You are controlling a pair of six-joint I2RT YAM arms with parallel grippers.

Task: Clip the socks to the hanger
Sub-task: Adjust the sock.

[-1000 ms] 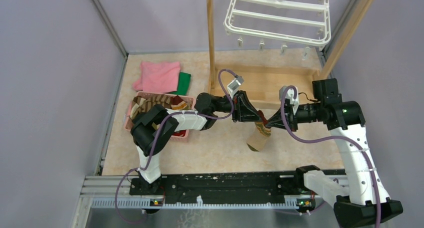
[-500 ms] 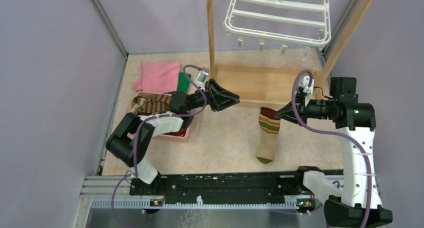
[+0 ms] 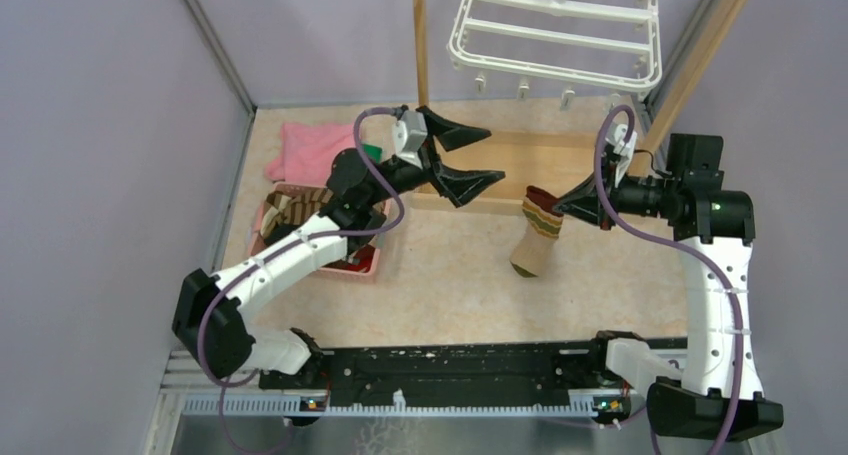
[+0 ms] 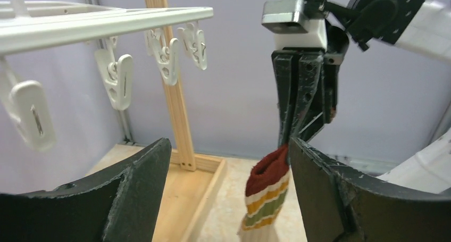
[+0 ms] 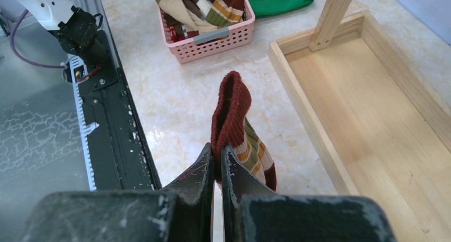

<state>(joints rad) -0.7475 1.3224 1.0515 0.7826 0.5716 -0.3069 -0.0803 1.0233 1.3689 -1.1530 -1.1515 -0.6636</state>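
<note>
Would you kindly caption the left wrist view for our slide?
Seen past the open left gripper, the right gripper holds a striped sock by its red cuff near the hanger and its clips.

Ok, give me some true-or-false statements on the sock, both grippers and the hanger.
The right gripper is shut on the banded sock's red cuff. True.
The left gripper grips the sock as well. False: its jaws stand open and empty, apart from the sock.
The sock is clipped to the hanger. False: it hangs from the right gripper alone.
More socks lie in the pink basket. True.
</note>
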